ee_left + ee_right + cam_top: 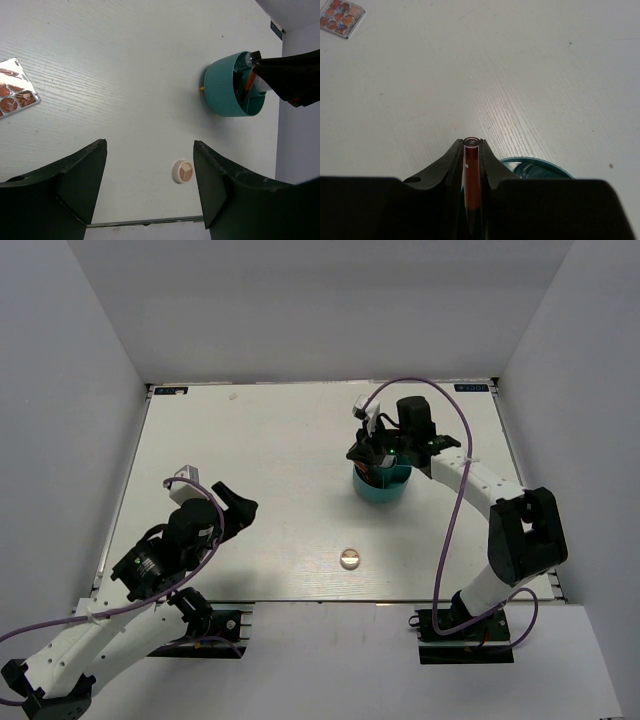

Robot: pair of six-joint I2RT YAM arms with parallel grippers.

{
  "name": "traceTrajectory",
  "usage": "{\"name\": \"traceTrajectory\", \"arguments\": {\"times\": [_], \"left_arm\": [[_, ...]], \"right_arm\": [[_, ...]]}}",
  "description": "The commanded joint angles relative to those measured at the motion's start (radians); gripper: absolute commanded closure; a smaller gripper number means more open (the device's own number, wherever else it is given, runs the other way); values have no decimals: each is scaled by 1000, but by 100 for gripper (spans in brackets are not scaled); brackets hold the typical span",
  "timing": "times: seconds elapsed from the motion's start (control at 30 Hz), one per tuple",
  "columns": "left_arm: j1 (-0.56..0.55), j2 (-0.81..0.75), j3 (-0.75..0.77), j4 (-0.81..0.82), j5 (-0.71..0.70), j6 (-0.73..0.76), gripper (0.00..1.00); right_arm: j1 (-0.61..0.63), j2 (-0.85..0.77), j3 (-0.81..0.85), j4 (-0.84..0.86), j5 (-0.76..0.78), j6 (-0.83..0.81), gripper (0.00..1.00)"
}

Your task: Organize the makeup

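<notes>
We see the right tool (471,146) clamped on a red stick (472,175) just above the teal cup (381,492), which holds a few items (244,84). The left tool (150,145) hangs wide open, near left; the round compact (350,558) and the palette (15,90) lie loose on the bench (280,440), yet to be tidied.

Wide table (270,450) lies open around teal cup (381,487), compact (350,558) and palette (12,87).

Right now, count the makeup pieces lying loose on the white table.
2. The round metallic compact lies centrally near the white table's front edge. The small square pink palette lies on the left arm's side, seen only by wrist cameras. Others may hide under either arm.
</notes>
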Motion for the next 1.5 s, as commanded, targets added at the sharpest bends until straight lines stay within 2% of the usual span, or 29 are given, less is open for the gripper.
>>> {"name": "traceTrajectory", "arguments": {"times": [0.0,0.4,0.57,0.83,1.3,1.47], "left_arm": [[-3,1,-14,16,2,6,20],[-3,1,-26,31,1,9,20],[-3,2,-29,37,2,9,20],[-3,1,-29,39,4,9,20],[-3,-5,-31,37,4,10,20],[-3,18,-32,30,9,7,20]], "right_arm": [[-3,-32,-17,99,10,22,100],[-6,-72,-72,82,30,-32,93],[-6,-81,-77,61,27,-52,79],[-11,-84,-68,32,25,-70,70],[-8,-132,-97,38,19,-96,70],[-6,-152,-57,3,-5,-147,66]]}}
